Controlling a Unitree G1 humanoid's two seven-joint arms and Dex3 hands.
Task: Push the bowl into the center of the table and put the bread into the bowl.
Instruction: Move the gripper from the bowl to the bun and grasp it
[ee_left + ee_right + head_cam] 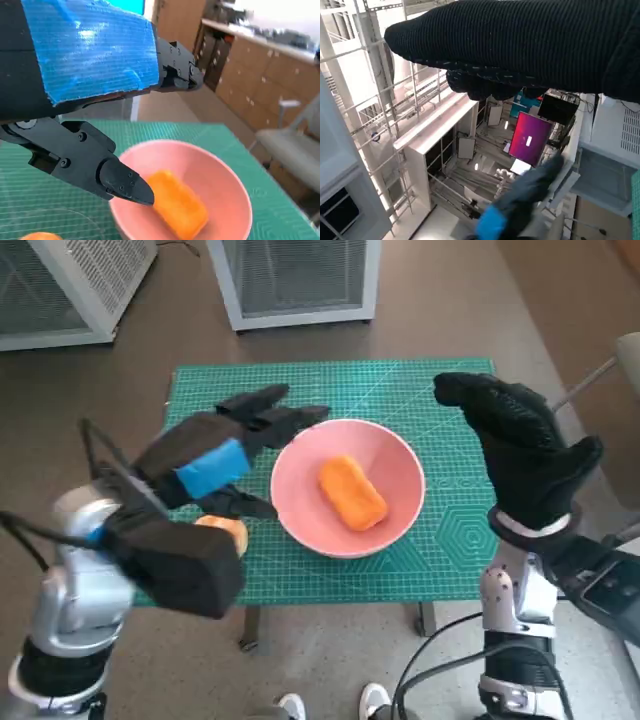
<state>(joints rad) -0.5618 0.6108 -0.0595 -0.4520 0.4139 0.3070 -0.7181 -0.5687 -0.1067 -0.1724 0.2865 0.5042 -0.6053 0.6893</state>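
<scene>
We see bread (352, 491) in the bowl (400, 462), mid-worktop (450, 540). Second piece (228, 531) lies left of it; left hand (235, 455) above that, right hand (520, 445) raised right.

- The left hand (225, 455), black with blue tape over its back, is raised at the left of the scene, holding nothing, its black fingers (117, 180) spread and reaching right.
- Its pale left forearm (75, 590) rises from the near left corner.
- The right hand (520, 445), in a black knitted glove, stands upright at the right, empty, fingers extended far-left.
- The pale right forearm (515, 625) rises below it.
</scene>
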